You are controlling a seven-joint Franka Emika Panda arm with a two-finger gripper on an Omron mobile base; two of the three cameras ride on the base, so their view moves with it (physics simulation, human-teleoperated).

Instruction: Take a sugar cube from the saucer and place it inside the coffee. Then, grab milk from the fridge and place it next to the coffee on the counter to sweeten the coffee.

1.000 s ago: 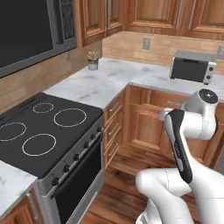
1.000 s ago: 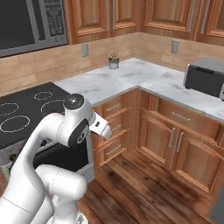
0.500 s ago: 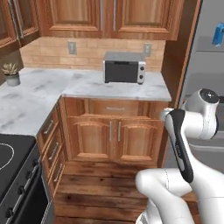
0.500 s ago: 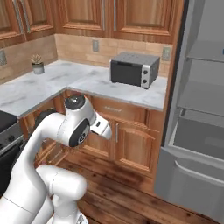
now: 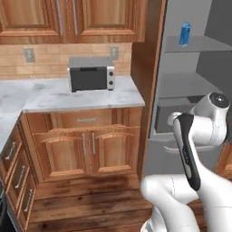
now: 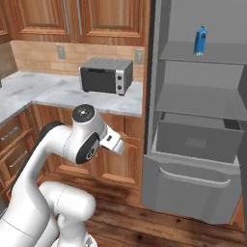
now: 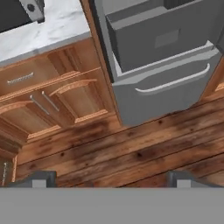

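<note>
The fridge (image 6: pixel 202 120) stands open; its pulled-out drawer (image 6: pixel 198 137) juts forward at six o'clock beneath the milk (image 6: pixel 200 40).

No text, brand or number can be read. The milk (image 6: pixel 200 40) on the fridge (image 6: pixel 202 144) shelf has a paler label, but it is too small to make out.

The fridge (image 6: pixel 202 144) stands open; the blue milk carton (image 6: pixel 200 40) sits upright on its top shelf, beside the marble counter (image 6: pixel 58 91).
</note>
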